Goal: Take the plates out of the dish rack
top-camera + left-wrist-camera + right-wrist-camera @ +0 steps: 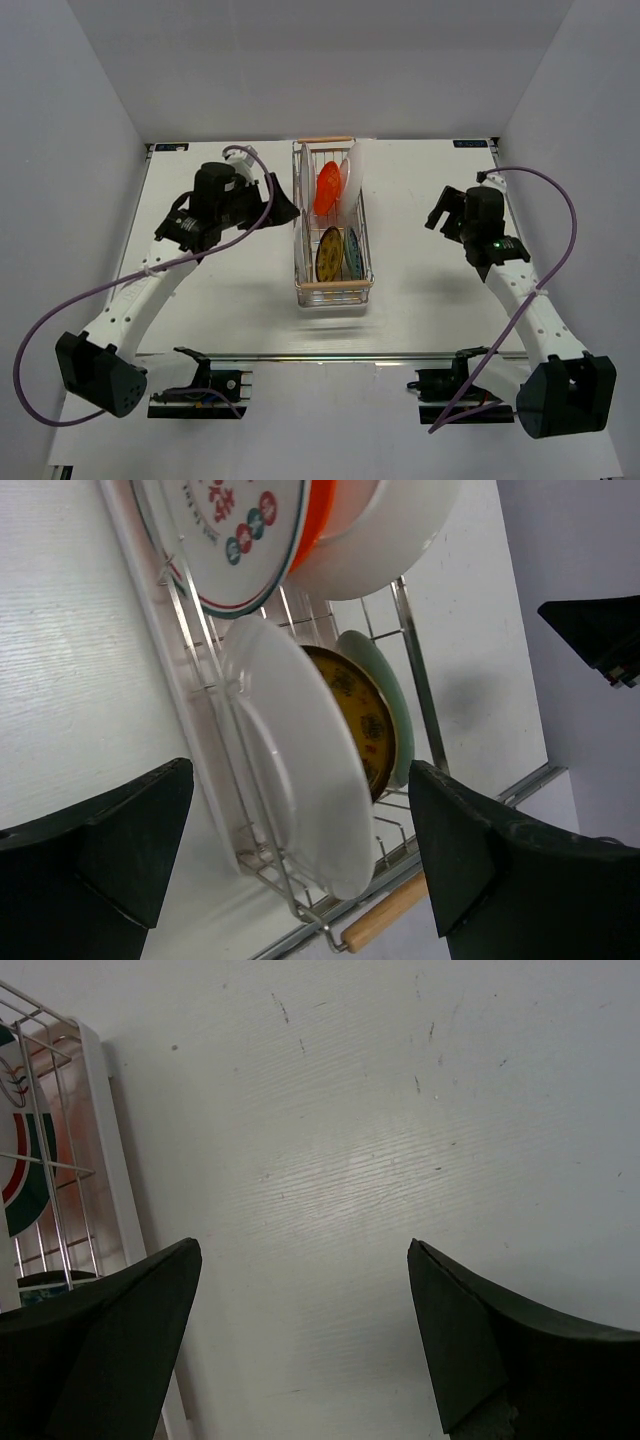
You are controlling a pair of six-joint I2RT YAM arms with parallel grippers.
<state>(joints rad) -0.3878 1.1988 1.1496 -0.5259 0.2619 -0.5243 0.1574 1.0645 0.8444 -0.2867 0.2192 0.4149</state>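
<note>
Our left gripper [286, 210] gapes beside the dish rack [333, 287], facing the upright plates [327, 188], ready, we judge, to take one. Our right gripper [441, 212], likewise spread, hovers over the table [430, 290].

the plates [326, 188] stand in the dish rack [333, 286] at the middle of the table [430, 290].

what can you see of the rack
The rack is a long chrome wire basket with a pale wooden bar handle at each short end. It sits flat on the white table, midway between the two arms, its long side running away from their bases. It holds plates standing on edge between its wires: orange and white ones toward the far end, a yellow and a teal one toward the near end.
</note>
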